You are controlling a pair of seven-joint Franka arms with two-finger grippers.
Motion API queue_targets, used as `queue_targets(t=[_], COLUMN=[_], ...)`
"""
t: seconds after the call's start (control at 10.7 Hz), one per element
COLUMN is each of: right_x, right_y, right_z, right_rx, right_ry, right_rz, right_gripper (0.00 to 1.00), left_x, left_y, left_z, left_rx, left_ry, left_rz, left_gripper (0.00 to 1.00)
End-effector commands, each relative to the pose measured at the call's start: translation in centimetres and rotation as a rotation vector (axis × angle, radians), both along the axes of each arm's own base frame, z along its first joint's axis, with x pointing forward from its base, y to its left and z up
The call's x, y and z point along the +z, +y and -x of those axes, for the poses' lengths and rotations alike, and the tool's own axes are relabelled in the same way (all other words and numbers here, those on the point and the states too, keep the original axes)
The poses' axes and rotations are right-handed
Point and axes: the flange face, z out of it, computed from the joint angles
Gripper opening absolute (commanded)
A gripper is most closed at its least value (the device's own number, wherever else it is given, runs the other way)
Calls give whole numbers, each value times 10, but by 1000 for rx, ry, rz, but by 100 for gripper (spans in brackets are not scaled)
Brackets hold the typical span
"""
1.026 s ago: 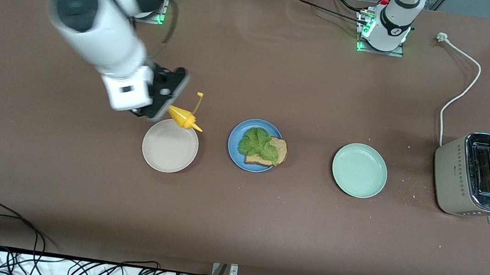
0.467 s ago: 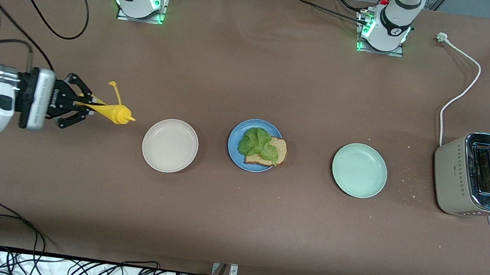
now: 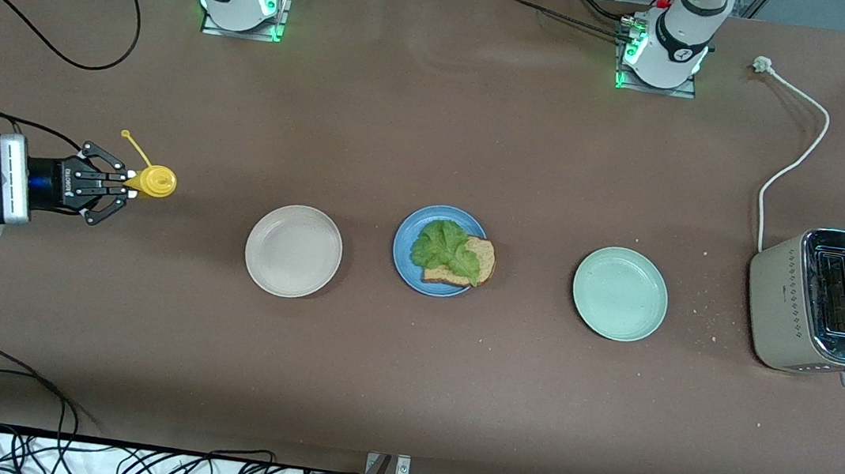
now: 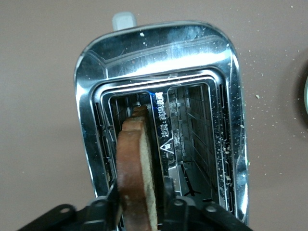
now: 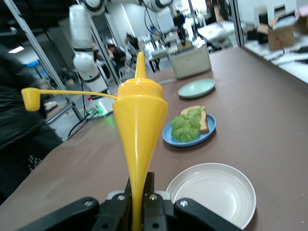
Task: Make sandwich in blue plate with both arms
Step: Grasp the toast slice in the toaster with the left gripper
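even, bright overhead light fills the front view; the brown counter [image 3: 406, 378] is matte, shadows beneath the plates thin and soft. green lamps glow at both arm bases around 12 o'clock. the chrome toaster top [image 4: 159, 53] glares white. the right wrist view's background is soft, windows blown out.

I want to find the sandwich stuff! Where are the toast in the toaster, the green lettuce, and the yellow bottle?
Brown toast slice [image 4: 137, 173], left wrist view, on its crust edge.
Ruffled green lettuce leaf [image 3: 441, 245], front view, leaf's middle.
Yellow cone-shaped squeeze bottle [image 5: 139, 120], right wrist view, its body.
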Motion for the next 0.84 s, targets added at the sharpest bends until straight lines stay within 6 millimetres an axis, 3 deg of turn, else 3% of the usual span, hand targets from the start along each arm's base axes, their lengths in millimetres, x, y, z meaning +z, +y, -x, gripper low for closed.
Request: queue_targets(t=[0.0, 0.09, 0.37, 0.56, 0.75], right_x=[-75, -90, -132, -168, -192], right_y=[-25, -39, -52, -58, -61], right_z=[13, 21, 35, 46, 52], right_rx=[38, 33, 41, 24, 25], right_ry=[-94, -110, -205, -237, -271], right_rz=[-251, -290, -348, -401, -423], right_gripper=[0, 0, 0, 0, 0], left_x=[14, 19, 75, 120, 144], left_y=[-2, -3, -26, -62, -125], left_z=[-1, 1, -5, -13, -19], left_rx=[8, 9, -19, -77, -180], left_ry=[5, 12, 49, 96, 161], left_rz=[-13, -13, 10, 45, 100], left_gripper=[0, 0, 0, 0, 0])
